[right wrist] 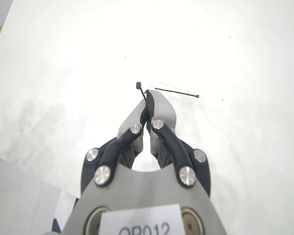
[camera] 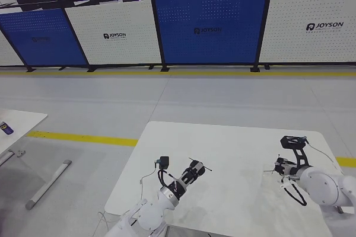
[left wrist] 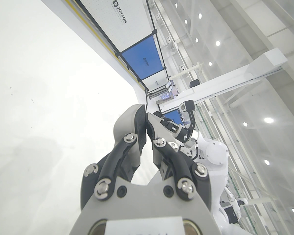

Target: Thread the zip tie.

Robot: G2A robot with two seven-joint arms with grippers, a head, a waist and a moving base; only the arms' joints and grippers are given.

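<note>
Closest, near the white table's [camera: 237, 142] front edge, the left gripper [left wrist: 145, 114] hung with its fingers pressed together on a thin black strip [camera: 202, 165] that poked out past the tips. Well apart to one side, the right gripper [right wrist: 147, 100] had its fingers clamped on a black zip tie [right wrist: 138, 84], the square head sticking out just beyond them. Just beside those tips, a second black tie [right wrist: 176, 93] lay flat on the tabletop. Farther back, a small can [camera: 5, 127] stood on a side table [camera: 21, 118], and blue and white panels [camera: 210, 29] lined the floor's far end.
</note>
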